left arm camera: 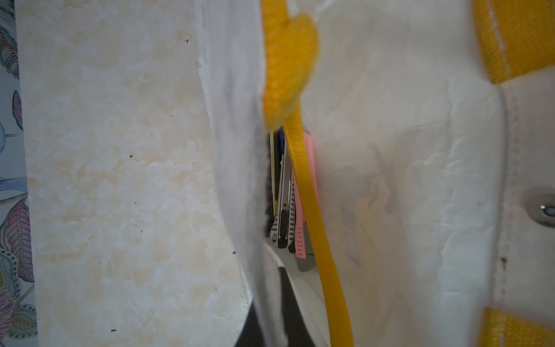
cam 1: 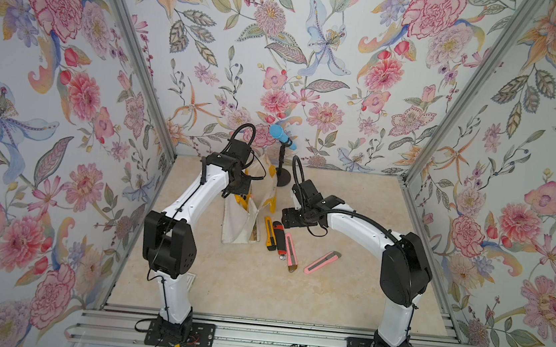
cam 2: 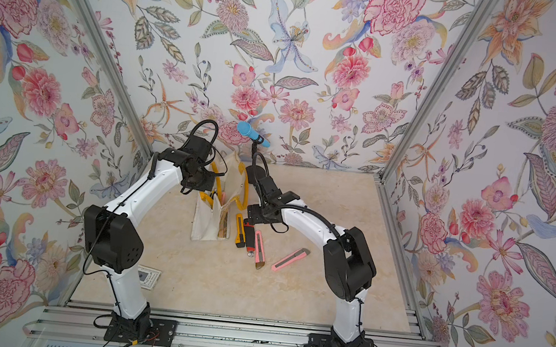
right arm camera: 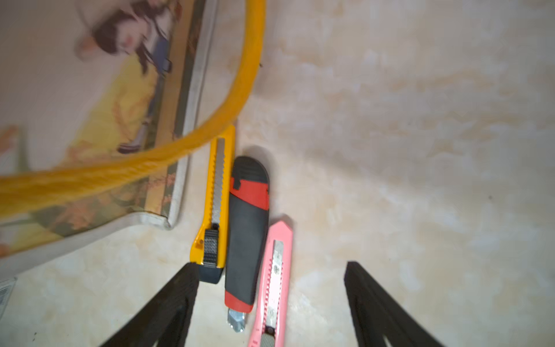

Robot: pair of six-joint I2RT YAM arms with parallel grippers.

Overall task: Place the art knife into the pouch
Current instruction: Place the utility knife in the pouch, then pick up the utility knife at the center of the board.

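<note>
Just below centre in a top view, art knives (cam 1: 277, 238) lie beside the pouch (cam 1: 236, 227); the right gripper (right arm camera: 271, 266) hangs spread over them. Farther up, the left gripper (left arm camera: 271, 309) clamps its rim; slack cloth may sag shut.

Pouch (right arm camera: 45, 90) print blurred, pink knife (right arm camera: 277, 270) cropped

The cream, marbled tabletop (cam 1: 259, 283) carries the lower end of the pouch (cam 1: 235, 226). Just beside it three knives lie side by side: a yellow knife (cam 1: 269, 233), a red and black knife (cam 1: 279, 237) and a pink knife (cam 1: 290, 250). A second pink knife (cam 1: 322, 263) lies apart from them, at an angle. A microphone stand base (cam 1: 282, 181) sits at the back, and a small card (cam 2: 148, 277) lies near the front.
</note>
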